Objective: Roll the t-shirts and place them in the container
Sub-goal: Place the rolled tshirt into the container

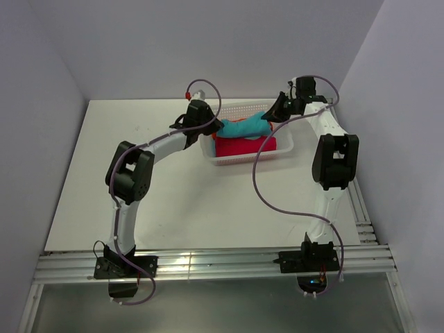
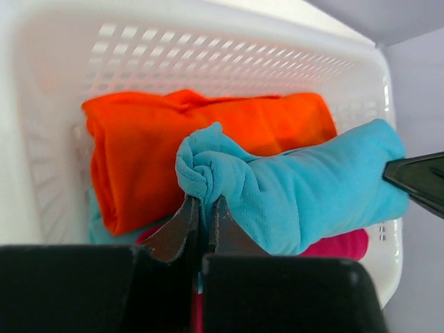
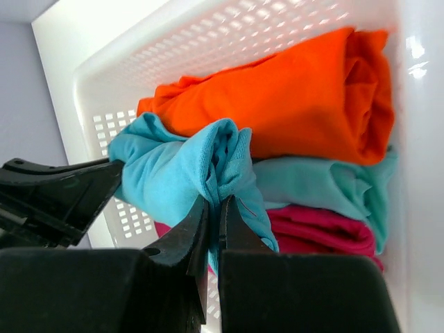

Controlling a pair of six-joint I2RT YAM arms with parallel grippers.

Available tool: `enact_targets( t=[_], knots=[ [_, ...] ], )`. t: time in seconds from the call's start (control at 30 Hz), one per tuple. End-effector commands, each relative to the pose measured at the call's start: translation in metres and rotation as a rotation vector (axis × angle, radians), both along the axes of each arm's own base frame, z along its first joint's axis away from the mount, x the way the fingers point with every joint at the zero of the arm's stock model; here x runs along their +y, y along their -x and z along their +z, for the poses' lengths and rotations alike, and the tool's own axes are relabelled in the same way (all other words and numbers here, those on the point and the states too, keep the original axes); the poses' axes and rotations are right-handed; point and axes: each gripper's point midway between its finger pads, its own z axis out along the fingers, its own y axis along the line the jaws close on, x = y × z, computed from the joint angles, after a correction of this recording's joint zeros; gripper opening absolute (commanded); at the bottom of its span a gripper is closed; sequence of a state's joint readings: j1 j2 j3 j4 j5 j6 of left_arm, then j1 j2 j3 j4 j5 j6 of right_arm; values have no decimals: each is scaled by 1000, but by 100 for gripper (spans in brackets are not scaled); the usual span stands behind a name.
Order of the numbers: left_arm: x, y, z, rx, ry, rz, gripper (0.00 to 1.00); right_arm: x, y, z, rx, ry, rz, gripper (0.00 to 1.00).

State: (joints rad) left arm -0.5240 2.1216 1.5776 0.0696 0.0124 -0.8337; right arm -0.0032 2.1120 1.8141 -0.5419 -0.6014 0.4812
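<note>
A rolled turquoise t-shirt (image 1: 244, 128) hangs over the white lattice basket (image 1: 284, 151), held at both ends. My left gripper (image 2: 204, 201) is shut on its left end (image 2: 208, 170). My right gripper (image 3: 214, 201) is shut on its right end (image 3: 225, 163). In the basket lie a rolled orange t-shirt (image 2: 146, 149), a magenta t-shirt (image 3: 326, 232) and a pale turquoise t-shirt (image 3: 326, 184). From above, the red-orange roll (image 1: 243, 147) shows under the turquoise one. The right gripper's tip (image 2: 416, 177) shows in the left wrist view.
The basket stands at the back of the white table (image 1: 194, 201), near the rear wall. The right wall is close beside the right arm (image 1: 334, 159). A metal rail (image 1: 215, 263) runs along the near edge.
</note>
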Motion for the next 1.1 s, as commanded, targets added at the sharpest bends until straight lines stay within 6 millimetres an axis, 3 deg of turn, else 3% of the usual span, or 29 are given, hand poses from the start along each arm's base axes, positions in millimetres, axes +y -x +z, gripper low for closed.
enact_targets(
  t=[0.0, 0.1, 0.3, 0.67, 0.8, 1.07],
  knots=[
    [-14, -18, 38, -84, 64, -15, 0, -7, -20, 29, -103, -23, 12, 0],
    [-13, -21, 25, -60, 59, -10, 0, -12, -25, 28, -103, -22, 7, 0],
    [-7, -21, 0, -10, 64, 17, 0, -12, -25, -4, -45, -28, 3, 0],
    [3, -15, -19, 39, 59, 63, 0, -15, -9, -39, 41, 4, 8, 0],
    [2, -16, -29, 62, 50, 66, 1, -20, -13, -43, 38, 29, -12, 11],
    [-1, -22, -5, 15, 50, 51, 21, -18, -19, -26, -1, 9, -20, 35]
  ],
)
